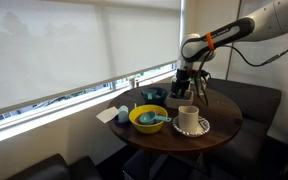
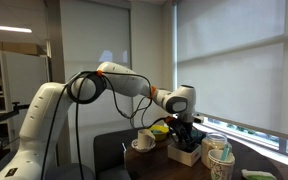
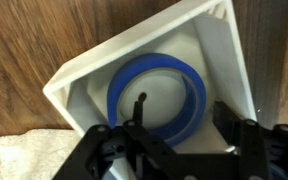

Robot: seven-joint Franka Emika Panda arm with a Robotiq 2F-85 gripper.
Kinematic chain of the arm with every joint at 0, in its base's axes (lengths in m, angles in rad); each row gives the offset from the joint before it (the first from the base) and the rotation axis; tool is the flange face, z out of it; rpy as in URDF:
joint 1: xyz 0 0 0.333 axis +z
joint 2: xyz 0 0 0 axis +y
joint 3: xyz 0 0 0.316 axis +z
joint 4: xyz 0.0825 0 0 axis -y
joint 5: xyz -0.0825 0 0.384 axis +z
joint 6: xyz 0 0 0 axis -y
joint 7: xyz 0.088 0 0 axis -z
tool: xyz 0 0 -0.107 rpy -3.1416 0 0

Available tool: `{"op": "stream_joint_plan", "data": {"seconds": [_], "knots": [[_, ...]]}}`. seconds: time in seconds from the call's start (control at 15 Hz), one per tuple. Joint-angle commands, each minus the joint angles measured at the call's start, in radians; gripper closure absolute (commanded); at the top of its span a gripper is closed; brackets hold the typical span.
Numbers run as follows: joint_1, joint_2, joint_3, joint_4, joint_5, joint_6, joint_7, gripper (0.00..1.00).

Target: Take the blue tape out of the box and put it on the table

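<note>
In the wrist view the box (image 3: 219,45) sits tilted on the dark wooden table (image 3: 24,50), with one corner pointing toward 1 o'clock and its open top facing the camera. The blue tape (image 3: 156,97) lies flat on the floor of the box, a ring with the pale bottom showing through its middle, its rim close to the wall at 12 o'clock. The pincer (image 3: 169,128) hangs right above it, released: its 2 dark fingers (image 3: 242,140) stand wide apart, one over the ring's hole and the other outside its rim at 3 to 4 o'clock, and hold nothing. A clear jar of pale, grainy stuff stands beside the box at 7 o'clock. In an exterior view the arm reaches in from 2 o'clock and the pincer (image 1: 189,82) hovers low over the far side of the table (image 1: 222,122); a white cup (image 1: 188,117) stands on a saucer nearer the camera, and a yellow bowl (image 1: 149,118) sits at its 9 o'clock. In an exterior view from another place, the pincer (image 2: 184,131) sits directly over the box (image 2: 187,153).
</note>
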Motion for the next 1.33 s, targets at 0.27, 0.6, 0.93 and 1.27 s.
{"op": "stream_joint_plan", "data": {"seconds": [0.27,0.6,0.93,1.27], "knots": [[0.011,0.016,0.011,-0.074,-0.001,0.116,0.008,0.10],[0.026,0.006,0.009,-0.101,-0.017,0.133,0.039,0.42],[0.080,-0.038,0.024,-0.151,-0.029,0.160,0.107,0.78],[0.154,-0.125,0.044,-0.195,-0.049,0.202,0.200,0.99]]}}
